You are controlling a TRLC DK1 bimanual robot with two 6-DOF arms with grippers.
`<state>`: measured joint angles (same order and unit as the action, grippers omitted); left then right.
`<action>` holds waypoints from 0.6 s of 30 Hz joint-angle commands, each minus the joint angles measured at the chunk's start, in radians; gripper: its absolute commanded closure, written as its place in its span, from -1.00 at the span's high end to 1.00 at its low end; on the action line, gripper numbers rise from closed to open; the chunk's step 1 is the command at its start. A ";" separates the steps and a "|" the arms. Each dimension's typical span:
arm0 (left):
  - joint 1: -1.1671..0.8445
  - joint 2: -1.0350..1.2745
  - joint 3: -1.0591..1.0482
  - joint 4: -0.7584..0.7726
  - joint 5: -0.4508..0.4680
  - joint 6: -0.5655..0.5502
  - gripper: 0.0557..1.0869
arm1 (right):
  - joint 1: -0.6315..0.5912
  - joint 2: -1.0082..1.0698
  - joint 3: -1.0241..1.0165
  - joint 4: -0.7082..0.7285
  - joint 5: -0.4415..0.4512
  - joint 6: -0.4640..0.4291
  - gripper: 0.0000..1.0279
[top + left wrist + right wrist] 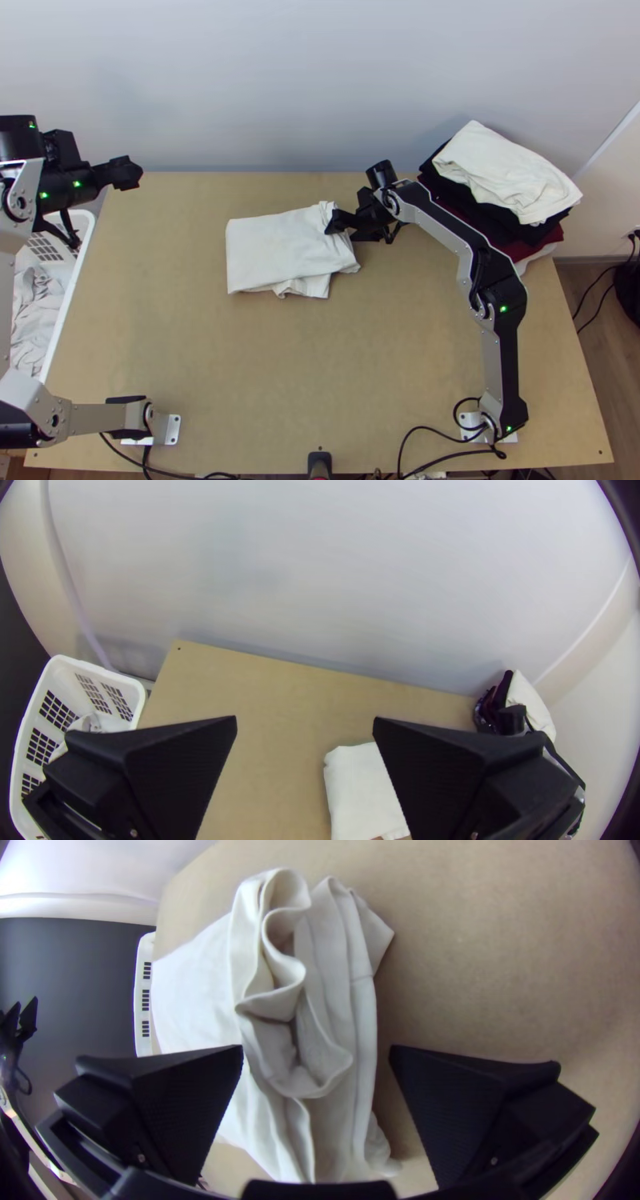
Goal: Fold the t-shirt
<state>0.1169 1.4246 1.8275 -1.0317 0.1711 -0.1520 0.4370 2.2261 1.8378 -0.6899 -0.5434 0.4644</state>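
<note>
In the top view we see the t-shirt (pixel 280 246) folded into a rough, flat rectangle near the middle of the light wooden surface (pixel 192 352), with under-layers poking out along its near side. We judge it light, limp and unlikely to slip, though its layers could slide apart if we pinch only the top one. A stack of folded garments (pixel 512 180) stands at the far right, a white basket (pixel 83 232) at the left. A pale wall (pixel 280 88) rises behind, and wooden floor (pixel 588 320) shows at the right.

In the left wrist view, the left tool (pixel 305 717) is open and grips nothing.

In the right wrist view, the right tool (pixel 317 1047) is open over the shirt's ruffled end, its fingers apart. We would take hold there, gathering all the wavy layers together, then smooth them flat.
</note>
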 commanded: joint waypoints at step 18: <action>0.018 -0.055 0.052 -0.056 -0.016 0.023 0.93 | 0.008 0.167 0.044 0.035 -0.104 0.014 0.93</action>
<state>0.1295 1.3991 1.8462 -1.0771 0.1665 -0.1390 0.4191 2.3161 1.8809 -0.6468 -0.6605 0.4652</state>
